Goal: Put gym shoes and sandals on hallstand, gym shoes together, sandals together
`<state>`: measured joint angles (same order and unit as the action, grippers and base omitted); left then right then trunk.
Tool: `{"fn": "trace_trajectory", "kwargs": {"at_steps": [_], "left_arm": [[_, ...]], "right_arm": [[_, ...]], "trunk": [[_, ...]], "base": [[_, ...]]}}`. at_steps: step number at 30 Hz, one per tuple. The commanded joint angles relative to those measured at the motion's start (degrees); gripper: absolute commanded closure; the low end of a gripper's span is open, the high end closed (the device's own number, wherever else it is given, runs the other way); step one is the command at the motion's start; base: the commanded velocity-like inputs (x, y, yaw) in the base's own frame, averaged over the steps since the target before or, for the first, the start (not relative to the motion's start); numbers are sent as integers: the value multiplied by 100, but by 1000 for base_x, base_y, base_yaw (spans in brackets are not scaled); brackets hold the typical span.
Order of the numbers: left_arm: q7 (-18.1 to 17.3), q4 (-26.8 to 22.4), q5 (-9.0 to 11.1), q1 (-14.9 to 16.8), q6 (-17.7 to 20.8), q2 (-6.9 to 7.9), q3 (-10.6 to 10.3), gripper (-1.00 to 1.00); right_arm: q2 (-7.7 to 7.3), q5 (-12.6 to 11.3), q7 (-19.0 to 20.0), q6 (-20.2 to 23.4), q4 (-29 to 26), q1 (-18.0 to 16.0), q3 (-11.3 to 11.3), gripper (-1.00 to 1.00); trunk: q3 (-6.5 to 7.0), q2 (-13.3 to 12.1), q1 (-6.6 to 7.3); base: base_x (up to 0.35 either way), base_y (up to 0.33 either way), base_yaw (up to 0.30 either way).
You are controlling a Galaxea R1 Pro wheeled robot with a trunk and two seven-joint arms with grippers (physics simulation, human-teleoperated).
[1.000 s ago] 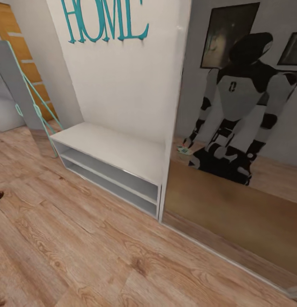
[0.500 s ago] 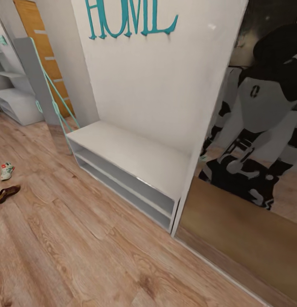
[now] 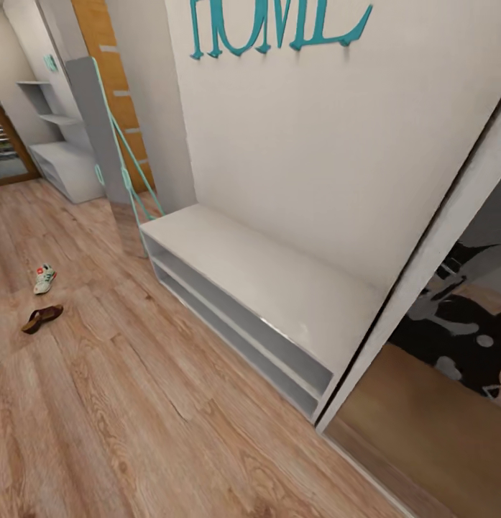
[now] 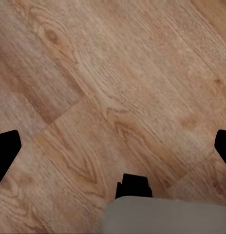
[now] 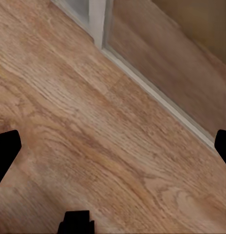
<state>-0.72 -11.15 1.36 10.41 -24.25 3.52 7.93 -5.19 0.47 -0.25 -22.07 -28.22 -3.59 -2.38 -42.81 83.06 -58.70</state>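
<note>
**Shoes on floor, left of frame**

Head view: one gym shoe (image 3: 44, 278), cream-white with green and red accents, lies on the corridor floor (image 3: 135, 403) at mid-left. One dark brown sandal (image 3: 42, 318) lies near it, just below. Hallstand (image 3: 67, 169) stands upper left, shelves bare. White bench (image 3: 264, 288) at centre, both tiers empty. Left gripper (image 4: 113, 146) and right gripper (image 5: 113, 146) fingers spread wide, gripping nothing.

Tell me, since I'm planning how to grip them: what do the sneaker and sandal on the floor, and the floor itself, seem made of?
The gym shoe looks like cream fabric or synthetic leather, matte, with green and red accents; too small to tell which. The sandal looks like dark brown leather, dull finish. The corridor floor looks like light brown wood or wood-look planks, with visible grain, knots and board seams.
</note>
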Motion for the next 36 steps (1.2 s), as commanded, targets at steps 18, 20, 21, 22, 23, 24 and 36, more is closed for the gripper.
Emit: {"fn": "trace_trajectory", "kwargs": {"at_steps": [18,20,21,22,23,24,36], "left_arm": [[-6,8,14,5,-19,-1,7,-100],[-7,8,14,5,-19,-1,7,-100],[-7,8,14,5,-19,-1,7,-100],[-7,8,14,5,-19,-1,7,-100],[-7,8,14,5,-19,-1,7,-100],[-7,8,14,5,-19,-1,7,-100],[-8,8,14,5,-19,-1,7,-100]], "right_arm": [[1,6,-3,-17,1,-1,-9,-100],[1,6,-2,-17,1,-1,-9,-100],[1,6,-2,-17,1,-1,-9,-100],[1,4,-2,-17,1,-1,-9,-100],[1,4,-2,-17,1,-1,-9,-100],[1,4,-2,-17,1,-1,-9,-100],[1,4,-1,-17,0,-1,-4,-100]], "trunk": [[-95,2,-3],[-105,2,-3],[-110,2,-3],[-115,2,-3],[-120,2,-3],[-125,2,-3],[-186,2,-3]], "base": [[309,180,229],[295,218,229],[293,221,229],[292,223,230],[290,224,230],[289,226,230],[285,232,230]]}}
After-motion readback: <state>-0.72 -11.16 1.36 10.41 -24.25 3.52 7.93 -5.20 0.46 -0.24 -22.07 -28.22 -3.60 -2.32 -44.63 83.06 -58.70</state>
